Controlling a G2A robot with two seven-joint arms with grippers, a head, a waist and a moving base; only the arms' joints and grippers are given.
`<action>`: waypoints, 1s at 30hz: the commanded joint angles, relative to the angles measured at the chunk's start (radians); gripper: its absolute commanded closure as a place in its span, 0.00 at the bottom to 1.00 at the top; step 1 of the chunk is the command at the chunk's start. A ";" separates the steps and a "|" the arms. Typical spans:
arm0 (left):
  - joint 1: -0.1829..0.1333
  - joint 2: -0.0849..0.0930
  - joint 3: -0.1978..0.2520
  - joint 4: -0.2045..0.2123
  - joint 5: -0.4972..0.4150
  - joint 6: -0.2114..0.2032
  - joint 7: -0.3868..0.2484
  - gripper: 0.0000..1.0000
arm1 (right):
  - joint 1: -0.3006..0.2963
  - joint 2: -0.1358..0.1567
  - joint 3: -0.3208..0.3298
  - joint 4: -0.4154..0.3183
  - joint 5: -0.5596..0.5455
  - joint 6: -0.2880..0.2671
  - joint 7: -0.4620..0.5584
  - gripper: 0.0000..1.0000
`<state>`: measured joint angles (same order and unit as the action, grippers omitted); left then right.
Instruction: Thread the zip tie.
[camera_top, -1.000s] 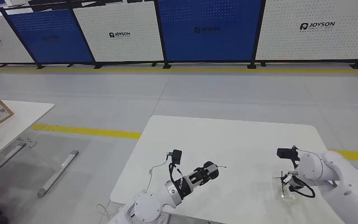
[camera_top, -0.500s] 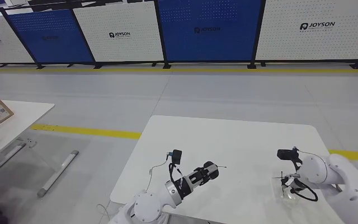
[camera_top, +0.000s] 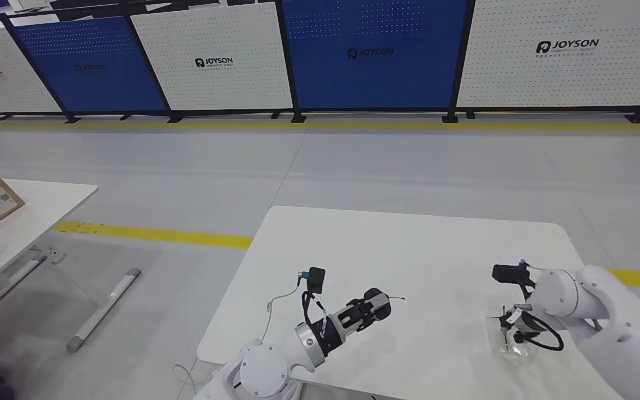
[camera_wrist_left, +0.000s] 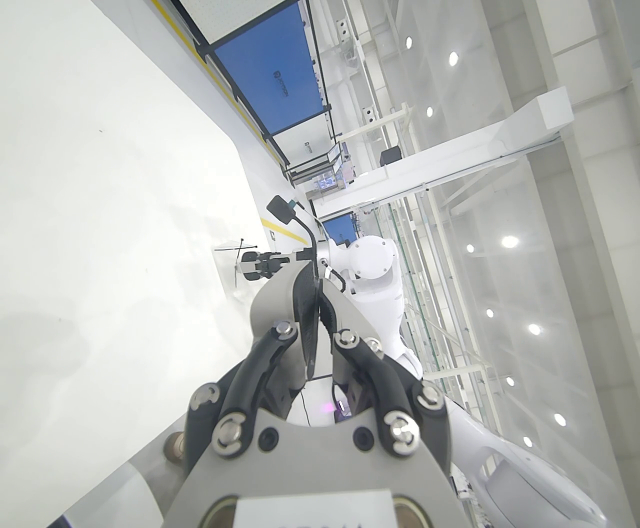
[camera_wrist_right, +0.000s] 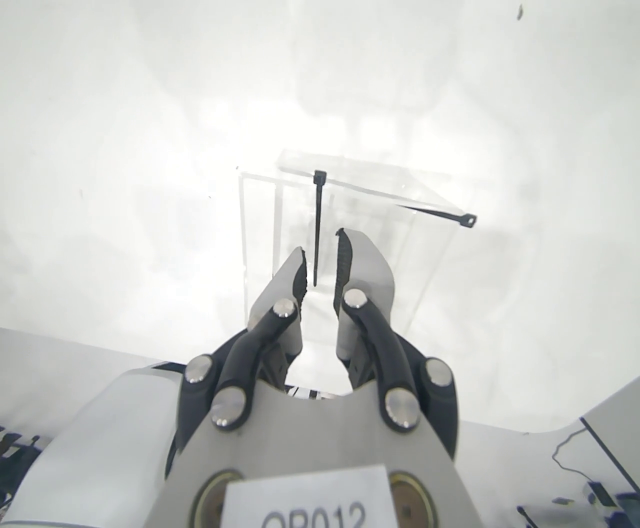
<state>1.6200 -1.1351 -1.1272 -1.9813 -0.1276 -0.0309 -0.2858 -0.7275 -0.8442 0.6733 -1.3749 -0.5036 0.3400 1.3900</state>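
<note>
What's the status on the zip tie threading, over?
Left gripper shut on thin black strip. Right gripper open, straddling hanging zip tie on clear stand. Second zip tie lies across stand top.

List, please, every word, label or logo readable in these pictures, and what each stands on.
White wall panels: brand wordmark with logo, legible, left unquoted.
Blue wall panels: same wordmark, fainter.
Right wrist label, behind the right tool: characters cut by the picture's edge.
Left wrist label, behind the left tool: print cut off, unreadable.
</note>
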 joint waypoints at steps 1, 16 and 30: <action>0.000 0.000 0.000 0.000 0.000 0.000 0.000 1.00 | 0.013 -0.004 -0.016 0.016 0.008 0.000 0.000 0.83; 0.000 0.000 0.000 0.000 0.000 0.000 0.000 1.00 | 0.104 -0.041 -0.118 0.126 0.066 0.000 0.000 0.84; 0.000 0.000 0.000 0.000 0.000 0.000 0.000 1.00 | 0.148 -0.074 -0.171 0.190 0.085 0.000 0.000 0.90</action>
<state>1.6200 -1.1351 -1.1272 -1.9813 -0.1276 -0.0309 -0.2858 -0.5818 -0.9171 0.5044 -1.1899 -0.4201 0.3400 1.3900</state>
